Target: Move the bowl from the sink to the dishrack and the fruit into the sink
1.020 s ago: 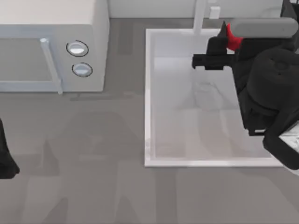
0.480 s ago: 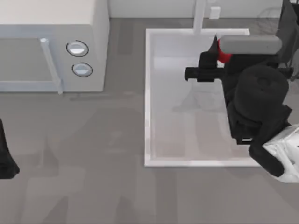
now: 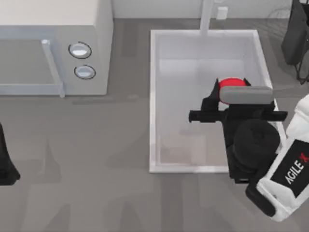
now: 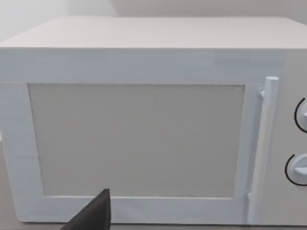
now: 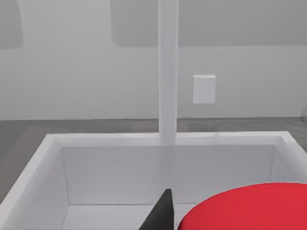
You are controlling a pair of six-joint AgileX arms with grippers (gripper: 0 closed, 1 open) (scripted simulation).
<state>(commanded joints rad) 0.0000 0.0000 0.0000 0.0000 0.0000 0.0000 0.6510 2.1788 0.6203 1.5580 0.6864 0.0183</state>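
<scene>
— Where was the fruit at that moment?

— Over the sink, toward its right-hand wall, about midway along the basin's length. A plain bright-red round top showed past the right gripper, and in the right wrist view the fruit sat large and close against the white basin floor, with the faucet post standing at the far rim.

— Was the gripper pinching it?

— I judged it closed on the fruit: the red sat right in the fingers' line, with one dark finger just beside it. Whether the fruit rested on the floor or hung above it, I couldn't tell.

— So which step was in hand?

— Delivering the fruit into the sink, by my reading. The next move called for lowering if there was height left, then spreading the fingers and lifting straight off so the round fruit wouldn't roll.

— And the rest?

— The dishrack was faint wire at the top-right corner. The left gripper sat parked at the left edge, facing the microwave.
</scene>
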